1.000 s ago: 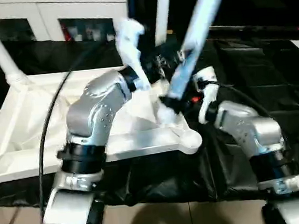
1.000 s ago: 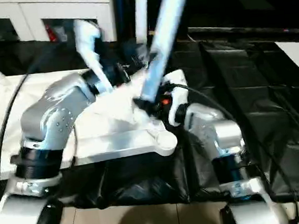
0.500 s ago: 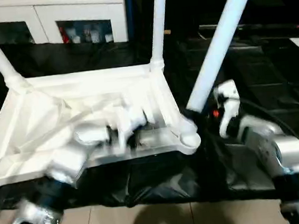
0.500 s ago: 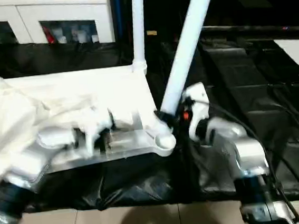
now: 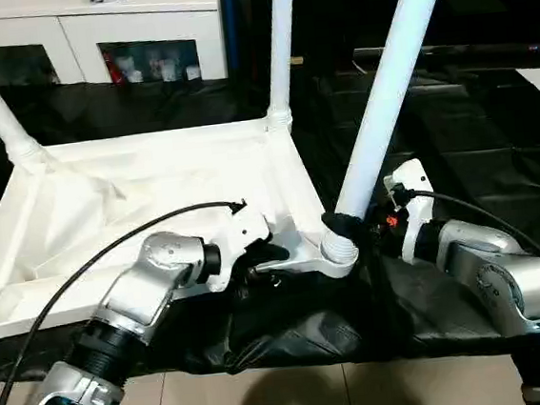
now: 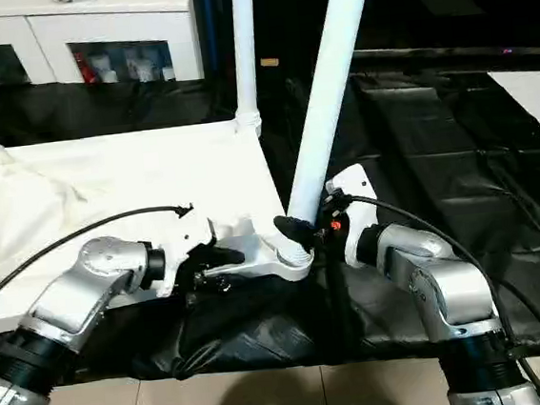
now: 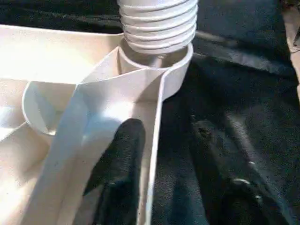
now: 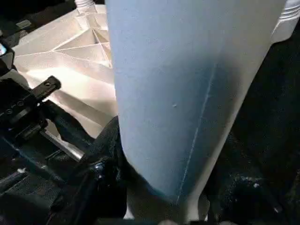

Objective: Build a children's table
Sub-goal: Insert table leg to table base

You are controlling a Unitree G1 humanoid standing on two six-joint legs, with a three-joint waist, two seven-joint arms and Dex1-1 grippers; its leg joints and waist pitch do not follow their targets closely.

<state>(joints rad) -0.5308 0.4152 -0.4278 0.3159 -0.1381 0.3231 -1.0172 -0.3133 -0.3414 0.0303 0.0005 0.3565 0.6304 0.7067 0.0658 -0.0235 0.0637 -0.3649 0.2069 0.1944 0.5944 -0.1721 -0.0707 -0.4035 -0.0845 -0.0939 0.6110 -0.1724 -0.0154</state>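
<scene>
Between the right gripper (image 6: 303, 230) fingers, clamped low on its shaft: a white tapered leg (image 5: 388, 86) standing in the corner socket of the upturned, ribbed children's table (image 5: 154, 190) on black sheeting (image 5: 453, 118). Astride the tabletop's near rim beside that socket, part-open: left gripper (image 5: 268, 256).

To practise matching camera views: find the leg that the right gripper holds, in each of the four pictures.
Left eye view: the held leg slants up, right of centre.
Right eye view: centre.
Left wrist view: its ribbed end, top centre.
Right wrist view: close up, across the middle.
Shared landmark: the corner socket under it.
</scene>
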